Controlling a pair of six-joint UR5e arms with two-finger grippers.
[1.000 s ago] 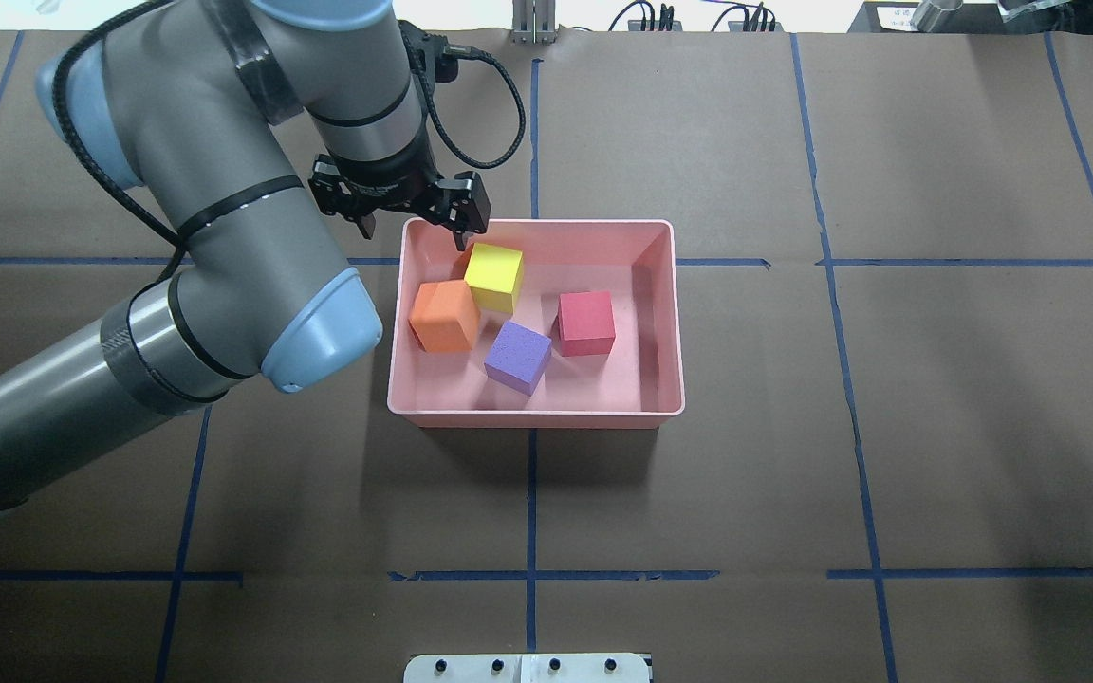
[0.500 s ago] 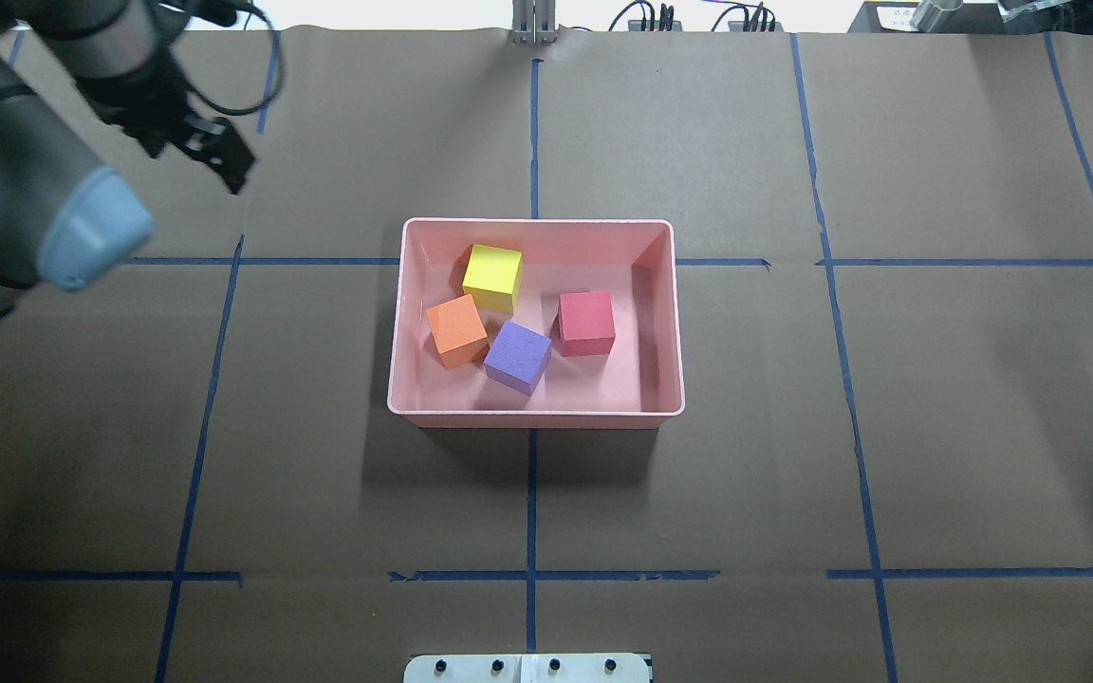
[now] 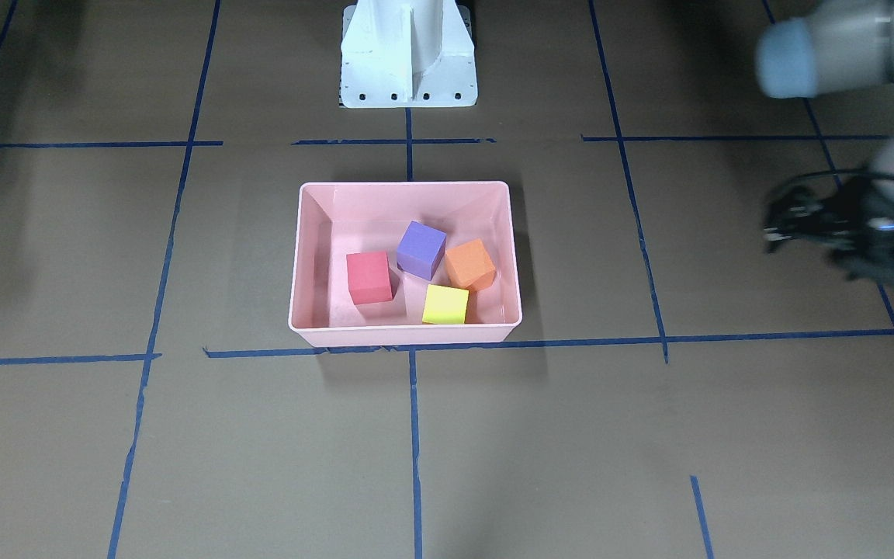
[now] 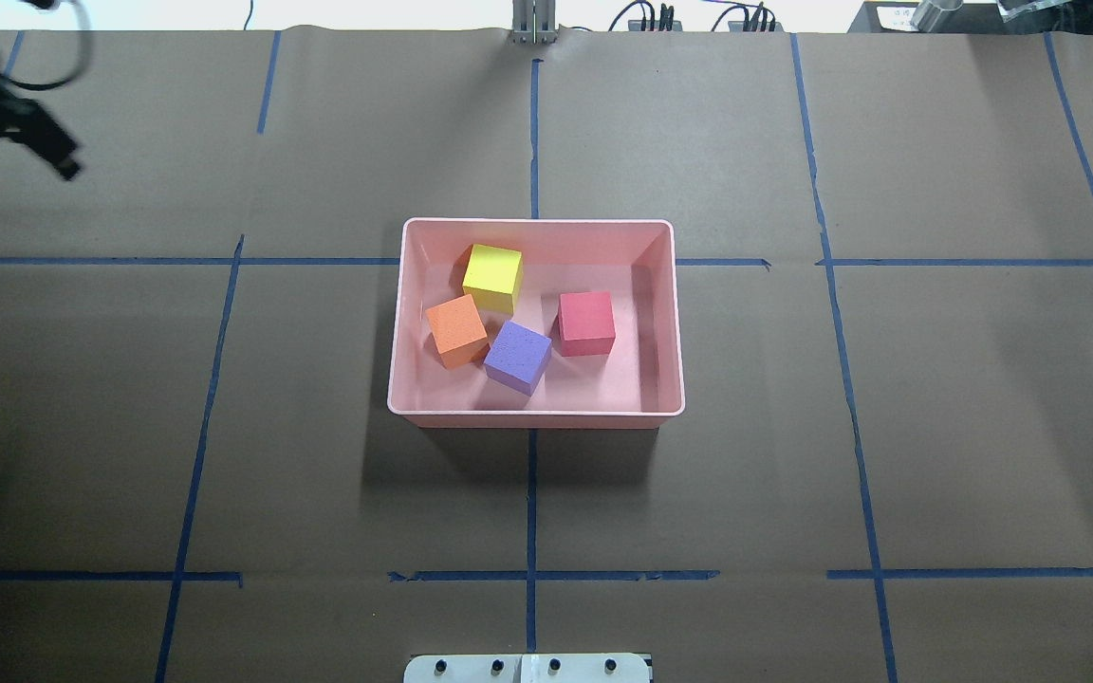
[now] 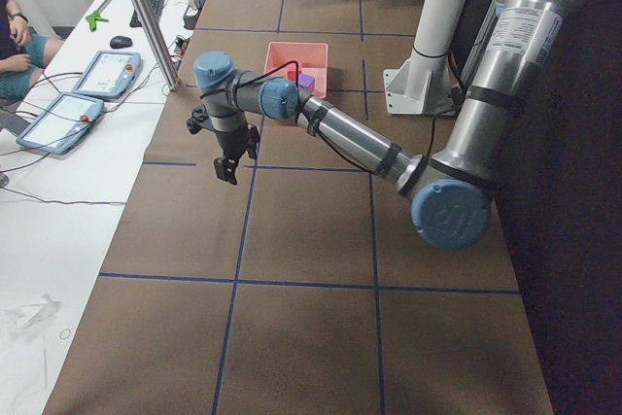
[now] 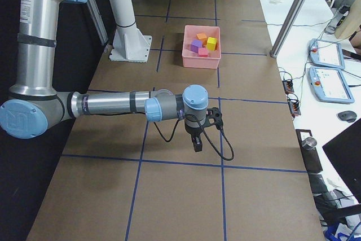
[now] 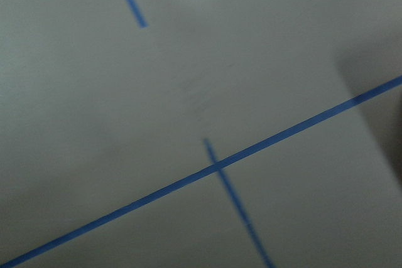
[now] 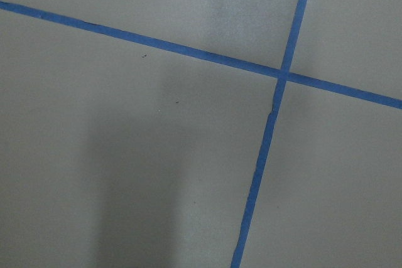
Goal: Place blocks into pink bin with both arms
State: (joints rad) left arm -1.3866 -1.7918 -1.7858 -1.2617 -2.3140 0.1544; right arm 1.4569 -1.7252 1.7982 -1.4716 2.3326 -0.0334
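The pink bin sits mid-table and holds all the blocks: yellow, orange, purple and red. They also show in the front view inside the bin. My left gripper is far off at the table's left edge, blurred, its jaws spread and empty; it also shows in the front view and the left side view. My right gripper shows only in the right side view, high over the table and far from the bin. I cannot tell if it is open.
The white robot base stands on the near side of the bin. Blue tape lines cross the brown table cover. A metal post and teach pendants stand beyond the table's far edge.
My left arm has pulled back from over the bin's far-left corner to the table's left edge. The orange block, tilted against the yellow one a second ago, now lies flat.
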